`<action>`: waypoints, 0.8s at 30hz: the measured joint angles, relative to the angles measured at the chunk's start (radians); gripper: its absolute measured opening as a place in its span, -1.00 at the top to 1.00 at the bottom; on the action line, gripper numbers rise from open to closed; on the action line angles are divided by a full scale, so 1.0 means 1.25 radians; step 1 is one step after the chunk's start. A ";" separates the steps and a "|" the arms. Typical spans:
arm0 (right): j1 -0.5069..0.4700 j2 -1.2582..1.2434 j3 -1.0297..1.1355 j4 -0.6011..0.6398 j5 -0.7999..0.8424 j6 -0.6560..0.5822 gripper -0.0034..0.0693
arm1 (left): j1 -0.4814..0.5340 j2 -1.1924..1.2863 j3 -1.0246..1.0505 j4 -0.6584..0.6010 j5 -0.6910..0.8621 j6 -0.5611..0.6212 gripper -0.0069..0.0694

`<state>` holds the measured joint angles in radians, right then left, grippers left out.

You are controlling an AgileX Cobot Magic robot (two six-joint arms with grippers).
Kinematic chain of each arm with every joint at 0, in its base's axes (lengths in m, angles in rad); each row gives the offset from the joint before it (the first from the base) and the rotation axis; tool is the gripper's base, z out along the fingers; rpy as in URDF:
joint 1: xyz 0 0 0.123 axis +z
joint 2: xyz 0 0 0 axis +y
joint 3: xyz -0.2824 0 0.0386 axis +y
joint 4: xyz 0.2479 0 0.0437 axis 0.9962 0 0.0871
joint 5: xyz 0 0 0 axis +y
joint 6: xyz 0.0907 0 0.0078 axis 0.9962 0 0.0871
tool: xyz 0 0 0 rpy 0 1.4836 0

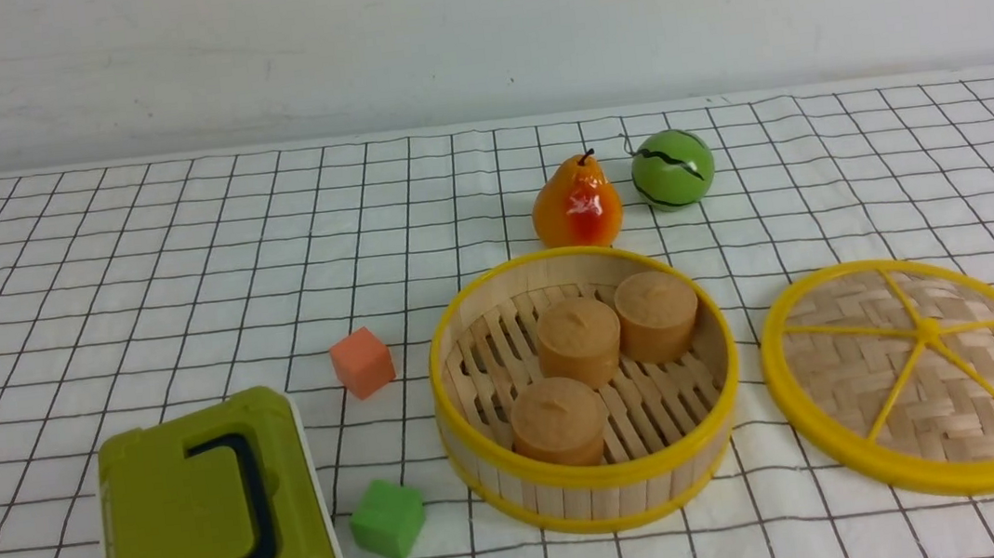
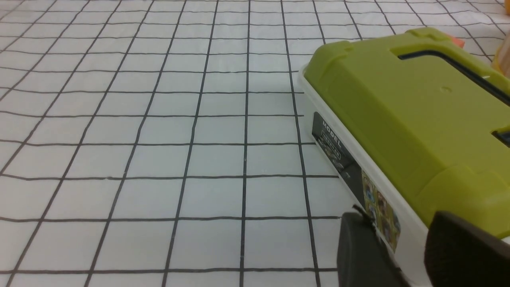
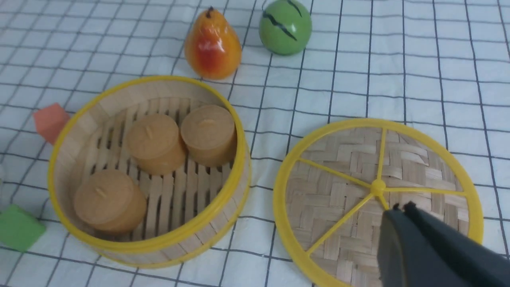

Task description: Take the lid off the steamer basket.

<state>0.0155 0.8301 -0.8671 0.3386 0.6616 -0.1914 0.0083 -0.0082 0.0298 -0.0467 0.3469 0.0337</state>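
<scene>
- Lid [image 1: 925, 399] is off and lies flat on the table [image 1: 130, 265], to the right of the steamer basket [image 1: 595, 478]. There is a strip of cloth between the two; they do not touch.
- Lid is a round disc, so it has no long axis. Woven face and yellow spokes [image 1: 899, 383] are up. The hub [image 1: 928, 328] sits a bit towards the far side of the disc, and the five spokes fan out from it to the rim.
- Steamer basket stands upright with its mouth open to the top and the slat floor visible. Three tan round cakes [image 1: 579, 342] are inside: two side by side at the back, one at the front left.
- My right tool [image 3: 402, 208] is clenched, tips together, with nothing between them. In the right wrist view it sits over the lid, just beside the hub. I can't tell if the tips touch the weave.
- My left tool [image 2: 398, 223] has its fingers spread with a clear gap. It is close to a corner of the olive-green box [image 1: 180, 540]. Contact with the box: can't tell.
- Neither arm shows in the front view.
- Box is at front left, long axis running roughly away from me, with the dark handle [image 1: 251, 503] along that axis.
- Orange cube [image 1: 362, 362] and green cube [image 1: 388, 519] are on the table left of the basket.
- Pear [image 1: 577, 202] and green ball [image 1: 672, 168] stand just beyond the basket, side by side.
</scene>
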 joint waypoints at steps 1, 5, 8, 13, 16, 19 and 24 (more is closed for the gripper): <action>0.000 -0.032 0.022 0.005 -0.010 -0.001 0.97 | 0.000 0.000 0.000 0.000 0.000 0.000 0.19; 0.000 -0.111 0.068 0.009 -0.016 -0.001 0.97 | 0.000 0.000 0.000 0.000 0.000 0.000 0.19; 0.000 -0.148 0.080 0.010 -0.006 -0.001 0.97 | 0.000 0.000 0.000 0.000 0.000 0.000 0.19; 0.000 -0.182 0.086 0.011 0.025 -0.001 0.97 | 0.000 0.000 0.000 0.000 0.000 0.000 0.19; 0.000 -0.186 0.086 0.006 0.019 -0.001 0.96 | 0.000 0.000 0.000 0.000 0.000 0.000 0.19; 0.000 -0.186 0.086 -0.004 0.005 -0.001 0.96 | 0.000 0.000 0.000 0.000 0.000 0.000 0.19; 0.000 -0.202 0.134 -0.037 -0.064 -0.001 0.95 | 0.000 0.000 0.000 0.000 0.000 0.000 0.19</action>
<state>0.0155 0.5776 -0.7002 0.2929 0.5810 -0.1921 0.0083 -0.0082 0.0298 -0.0467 0.3469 0.0337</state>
